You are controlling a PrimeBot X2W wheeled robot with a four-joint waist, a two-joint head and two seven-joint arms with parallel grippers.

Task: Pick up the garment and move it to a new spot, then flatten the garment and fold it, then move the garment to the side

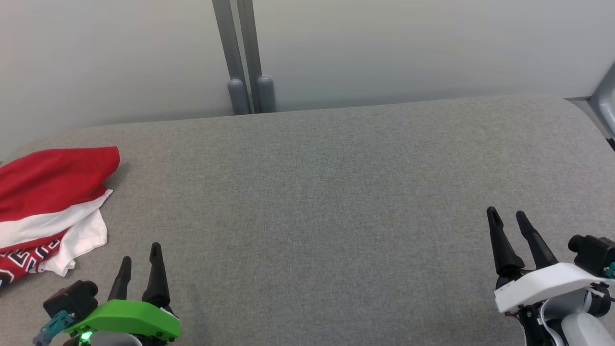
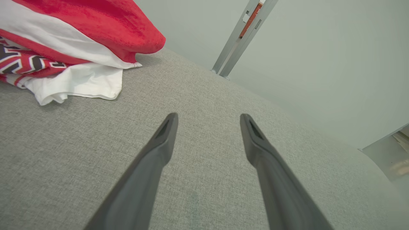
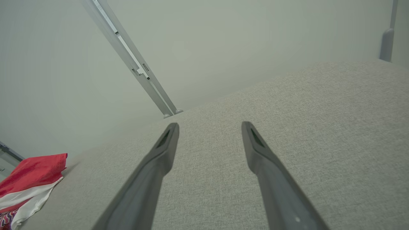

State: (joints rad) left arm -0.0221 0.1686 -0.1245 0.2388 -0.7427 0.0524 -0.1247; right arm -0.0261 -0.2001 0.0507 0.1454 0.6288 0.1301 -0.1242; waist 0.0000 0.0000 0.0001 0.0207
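- The garment [image 1: 50,192], red and white with a patterned band, lies bunched at the left edge of the grey surface [image 1: 312,202]
- The left tool [image 1: 140,253] hovers near it, fingers apart, holding nothing
- The right tool [image 1: 505,212] is well apart at the lower right, fingers also spread and empty
- Two grey posts [image 1: 245,57] rise behind the surface

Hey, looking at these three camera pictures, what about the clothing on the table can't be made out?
- Full extent of the garment: cut off by the head view's left edge, the left wrist view's top and left edges, the right wrist view's lower left corner.
- Its type, one piece or several: hidden by bunched folds.
- Its pattern: mostly covered by red and white folds.
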